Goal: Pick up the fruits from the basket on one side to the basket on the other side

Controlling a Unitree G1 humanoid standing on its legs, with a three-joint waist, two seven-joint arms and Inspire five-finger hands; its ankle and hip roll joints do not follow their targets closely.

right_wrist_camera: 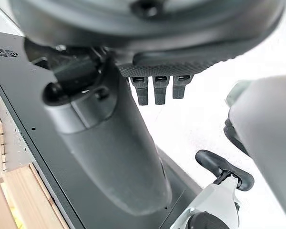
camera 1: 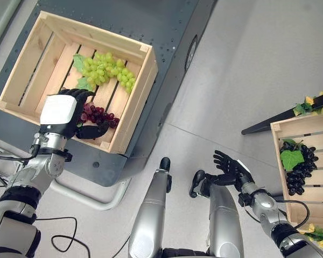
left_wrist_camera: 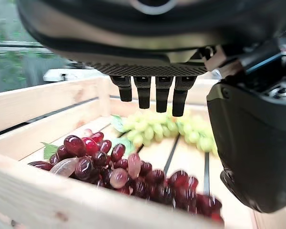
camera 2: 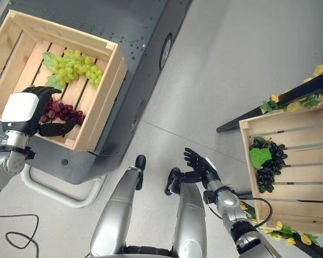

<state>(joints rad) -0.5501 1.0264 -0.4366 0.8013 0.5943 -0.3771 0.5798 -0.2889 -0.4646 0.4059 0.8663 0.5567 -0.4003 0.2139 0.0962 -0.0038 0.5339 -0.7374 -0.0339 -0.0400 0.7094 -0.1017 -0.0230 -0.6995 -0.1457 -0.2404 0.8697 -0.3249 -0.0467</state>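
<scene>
The left hand hangs over the red grapes, its fingers straight and spread, thumb beside the bunch, gripping nothing. Beyond the fingers lie green grapes in the same wooden basket. The right hand hovers over the floor, fingers relaxed and empty; past them, 1 bunch of black grapes sits in the other basket.

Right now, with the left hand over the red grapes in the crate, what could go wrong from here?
1. The left hand hovers open over the red grapes; its fingers have not closed, so a shallow pinch may take only a few berries and the bunch could slip.
2. The red grapes lie against the crate's near wall, so the thumb may catch on the wood.
3. The green grapes lie just beyond and could get nudged.
</scene>
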